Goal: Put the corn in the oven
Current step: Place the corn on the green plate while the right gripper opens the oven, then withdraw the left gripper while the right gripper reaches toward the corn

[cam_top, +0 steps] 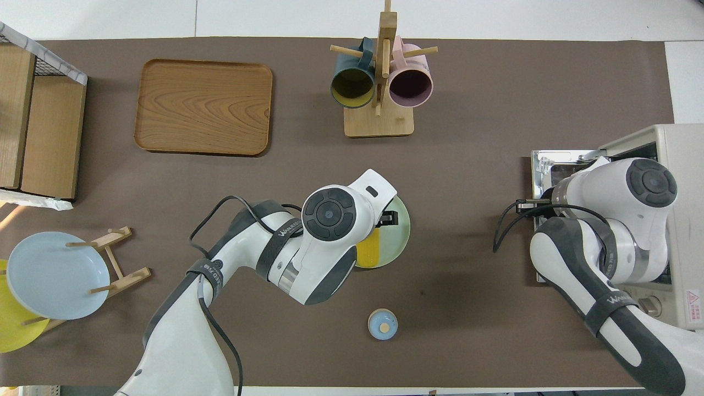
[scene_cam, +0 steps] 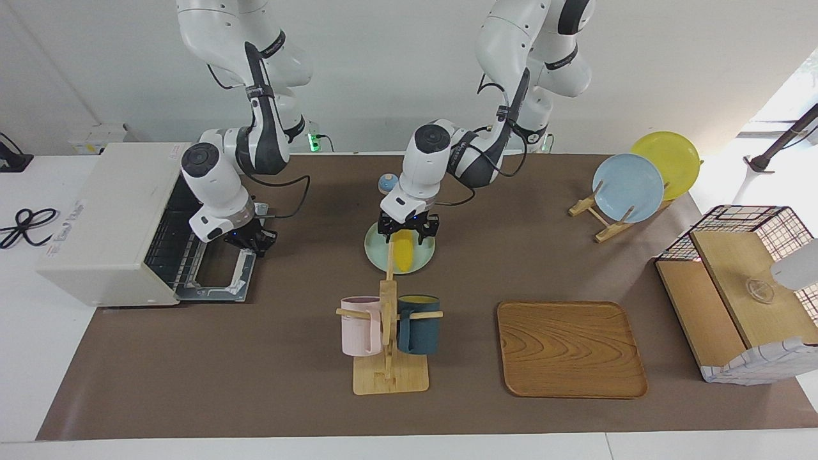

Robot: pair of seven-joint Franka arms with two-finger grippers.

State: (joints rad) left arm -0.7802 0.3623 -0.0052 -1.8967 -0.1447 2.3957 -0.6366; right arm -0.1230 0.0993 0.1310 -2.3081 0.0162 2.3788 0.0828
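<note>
The yellow corn point(scene_cam: 404, 253) lies on a pale green plate point(scene_cam: 424, 260) at mid-table; part of it shows in the overhead view point(cam_top: 369, 254). My left gripper point(scene_cam: 408, 234) is down over the corn's middle, open, with a finger point(scene_cam: 385, 231) on each side of the cob. The off-white oven point(scene_cam: 108, 223) stands at the right arm's end of the table, its glass door point(scene_cam: 217, 281) dropped open and the wire rack showing. My right gripper point(scene_cam: 248, 241) hangs just over the middle of the open door's outer edge.
A wooden mug rack point(scene_cam: 388, 358) with a pink and a dark teal mug stands just farther from the robots than the plate. A wooden tray point(scene_cam: 569, 348), a plate rack point(scene_cam: 629, 186), a wire-and-wood basket point(scene_cam: 741, 287) and a small blue knobbed lid point(scene_cam: 386, 184) are also here.
</note>
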